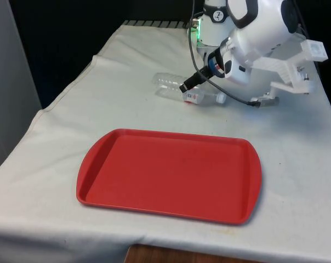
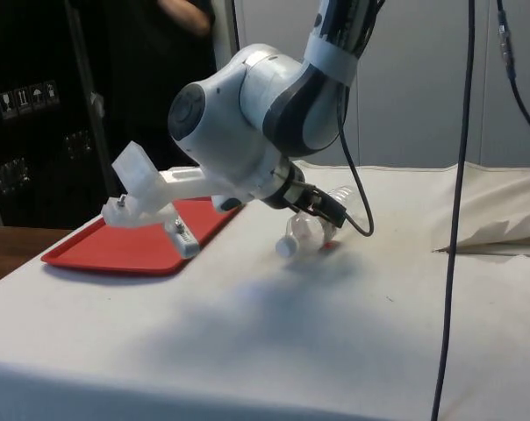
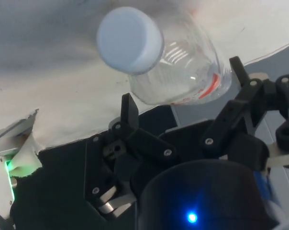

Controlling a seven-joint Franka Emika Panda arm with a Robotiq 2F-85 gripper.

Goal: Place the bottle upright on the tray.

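From the side, the arm's wrist covers most of the clear bottle (image 2: 311, 230) and part of the red tray (image 2: 116, 250)

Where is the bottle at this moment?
The bottle lies on its side on the white cloth, beyond the red tray in the front view, beside the gripper.

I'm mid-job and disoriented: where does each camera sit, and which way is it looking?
Front view: looks across the red tray to the lying bottle and the white arm.
Side view: from the table's side; arm bent over the bottle, tray behind.
Wrist view: on the wrist, past the end effector to the bottle's cap.
All three share the bottle.
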